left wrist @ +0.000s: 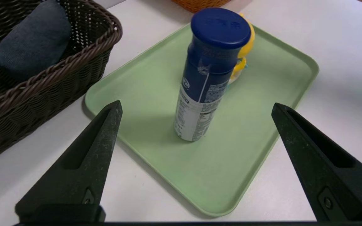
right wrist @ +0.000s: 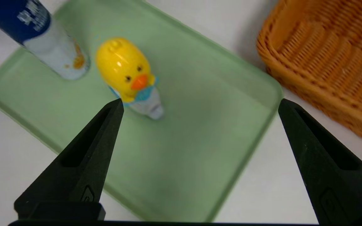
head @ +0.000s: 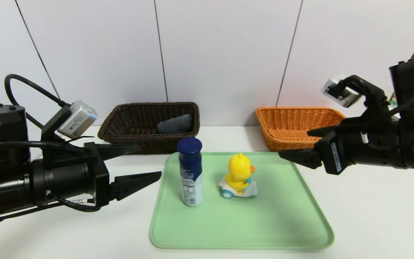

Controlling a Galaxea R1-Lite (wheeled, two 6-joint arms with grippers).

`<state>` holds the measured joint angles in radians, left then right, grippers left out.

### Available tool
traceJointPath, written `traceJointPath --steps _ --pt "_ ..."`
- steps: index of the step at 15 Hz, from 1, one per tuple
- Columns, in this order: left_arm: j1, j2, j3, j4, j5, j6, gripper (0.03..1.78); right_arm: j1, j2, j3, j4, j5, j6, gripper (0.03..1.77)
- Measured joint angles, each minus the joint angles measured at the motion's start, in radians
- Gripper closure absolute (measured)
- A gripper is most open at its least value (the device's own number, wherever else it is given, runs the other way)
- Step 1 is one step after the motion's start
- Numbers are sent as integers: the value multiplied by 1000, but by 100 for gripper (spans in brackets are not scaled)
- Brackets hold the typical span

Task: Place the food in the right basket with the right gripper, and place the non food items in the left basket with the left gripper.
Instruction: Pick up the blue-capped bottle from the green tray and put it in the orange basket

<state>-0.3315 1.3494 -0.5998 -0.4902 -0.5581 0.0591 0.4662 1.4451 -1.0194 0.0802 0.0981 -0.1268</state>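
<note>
My left gripper (head: 143, 161), jaws spread, hangs left of the tray (head: 243, 242); the upright can (head: 192, 172) lies ahead, nearest it. My right gripper (head: 293, 143), also spread, waits at the tray's right.

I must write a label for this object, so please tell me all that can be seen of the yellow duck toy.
The duck toy has a glossy yellow head, orange beak, dark eyes and something light blue at its chest. It sits upright on a white vehicle with a blue wheel, resting on the green tray. It looks like plastic. Neither gripper touches it.
</note>
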Motion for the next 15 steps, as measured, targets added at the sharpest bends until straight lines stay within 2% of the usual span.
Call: traceJointPath --steps 4,6,9,13,15 --pt "15 -22 -21 77 67 -60 12 126 73 9 -201 10 3 10" --pt "27 -38 -44 142 72 -60 12 177 116 -9 -262 14 3 10" --pt "39 -68 -62 182 73 -60 12 232 169 -56 -279 24 0 10" --pt "53 -88 -64 184 74 -62 12 254 201 -95 -265 100 -50 10" --pt "59 -97 -63 184 73 -61 12 255 208 -106 -259 132 -52 10"
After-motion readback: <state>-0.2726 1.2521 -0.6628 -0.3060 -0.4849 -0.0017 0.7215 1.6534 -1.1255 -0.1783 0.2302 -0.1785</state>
